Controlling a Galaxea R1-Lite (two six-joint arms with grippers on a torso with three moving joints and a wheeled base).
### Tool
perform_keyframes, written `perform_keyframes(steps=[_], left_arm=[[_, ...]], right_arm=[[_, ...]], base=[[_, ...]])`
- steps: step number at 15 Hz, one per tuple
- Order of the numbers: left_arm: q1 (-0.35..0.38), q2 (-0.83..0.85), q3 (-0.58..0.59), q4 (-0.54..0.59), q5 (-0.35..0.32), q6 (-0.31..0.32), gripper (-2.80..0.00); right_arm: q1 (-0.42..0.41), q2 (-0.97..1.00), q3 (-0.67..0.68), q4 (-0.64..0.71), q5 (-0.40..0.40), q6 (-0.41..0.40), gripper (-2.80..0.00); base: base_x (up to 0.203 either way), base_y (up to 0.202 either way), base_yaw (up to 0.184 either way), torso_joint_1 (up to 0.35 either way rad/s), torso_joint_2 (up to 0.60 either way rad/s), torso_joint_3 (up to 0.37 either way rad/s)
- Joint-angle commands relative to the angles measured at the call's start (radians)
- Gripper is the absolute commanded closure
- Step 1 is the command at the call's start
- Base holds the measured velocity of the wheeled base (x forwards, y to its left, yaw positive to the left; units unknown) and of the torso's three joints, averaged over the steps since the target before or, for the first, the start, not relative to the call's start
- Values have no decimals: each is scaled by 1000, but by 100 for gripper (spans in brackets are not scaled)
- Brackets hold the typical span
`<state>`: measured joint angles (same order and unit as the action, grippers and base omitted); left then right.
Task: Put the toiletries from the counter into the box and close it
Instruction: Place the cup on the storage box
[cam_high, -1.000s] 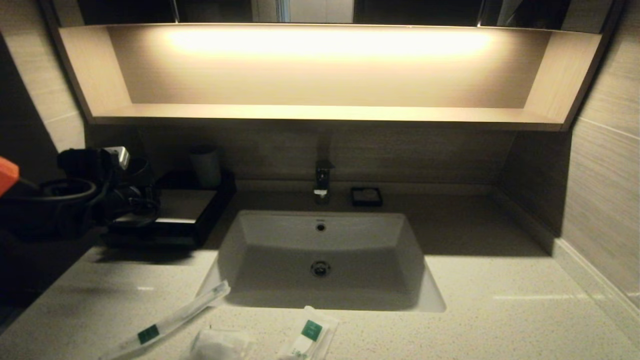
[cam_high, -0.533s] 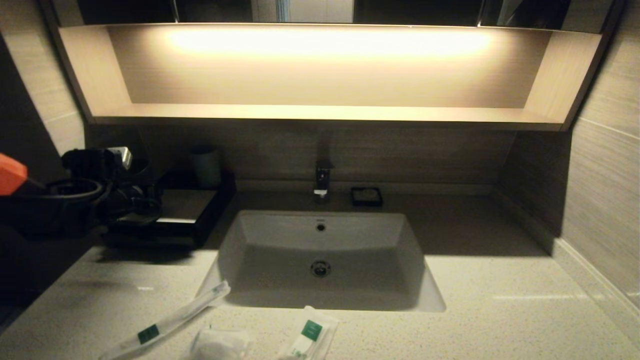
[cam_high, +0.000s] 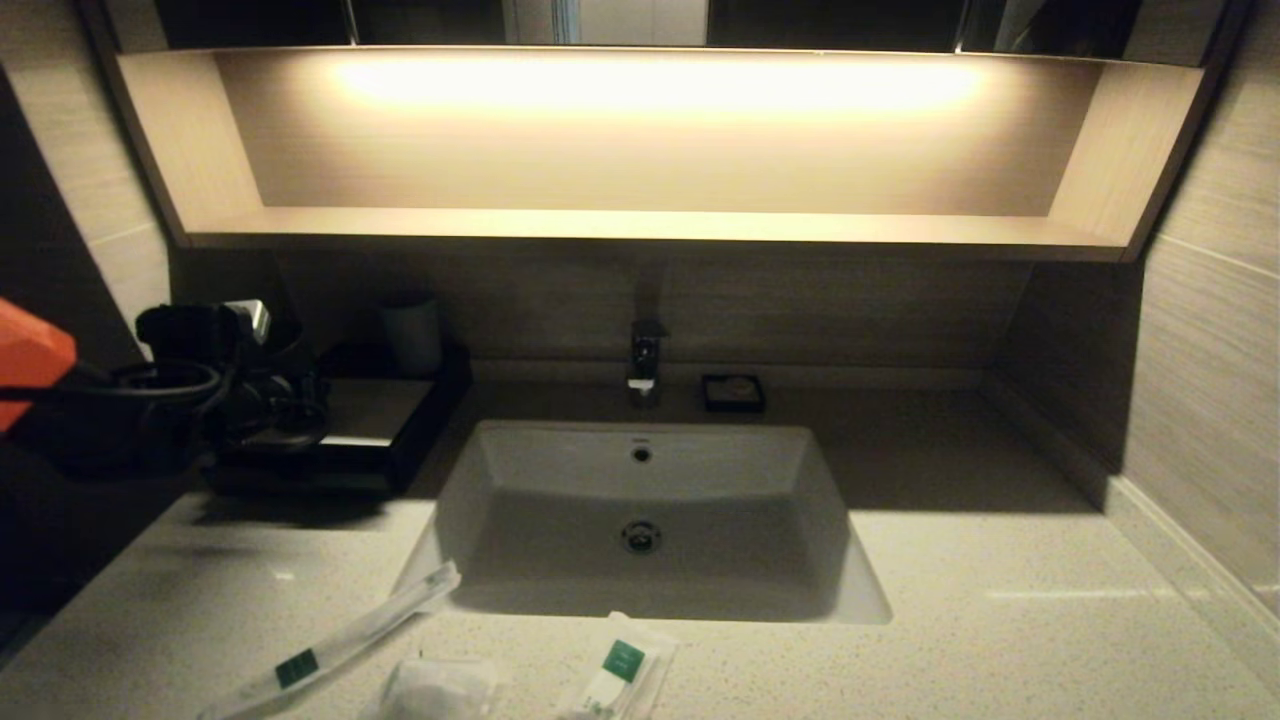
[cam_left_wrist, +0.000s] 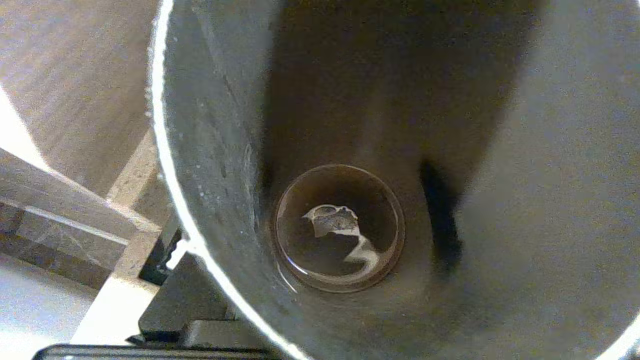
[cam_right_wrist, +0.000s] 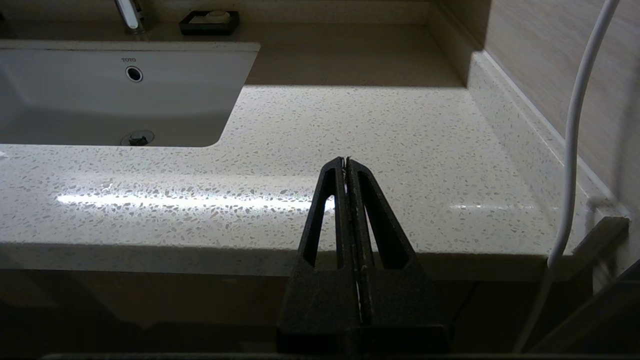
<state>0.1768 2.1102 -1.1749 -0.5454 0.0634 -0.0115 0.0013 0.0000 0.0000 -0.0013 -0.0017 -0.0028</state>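
On the pale speckled stone counter (cam_high: 1000, 600), the low black glossy-topped box (cam_high: 375, 410) sits by the left gripper (cam_high: 275, 405), which points down into a grey round cup (cam_left_wrist: 225, 100), grip untellable, well apart from three light, slippery white plastic packets (cam_high: 340, 635), best pinched mid-length; the parked right gripper (cam_right_wrist: 346, 161) is closed and empty.

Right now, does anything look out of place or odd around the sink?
No. The left gripper is over the black box, and its wrist view looks straight into a dark cup, not a packet. The long packet, puffy packet and short packet lie untouched at the counter's front edge.
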Motion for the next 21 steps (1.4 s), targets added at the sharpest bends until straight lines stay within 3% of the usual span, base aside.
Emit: perform_keyframes(steps=[1,21], left_arm=[[1,20,-11,-7,-1,-1,0],[16,47,-63,-7,-5,-12,0]], right_arm=[[0,0,2,0,-1,0,0],[0,0,2,0,0,0,0]], base=[[0,0,0,0,0,0],[0,0,0,0,0,0]])
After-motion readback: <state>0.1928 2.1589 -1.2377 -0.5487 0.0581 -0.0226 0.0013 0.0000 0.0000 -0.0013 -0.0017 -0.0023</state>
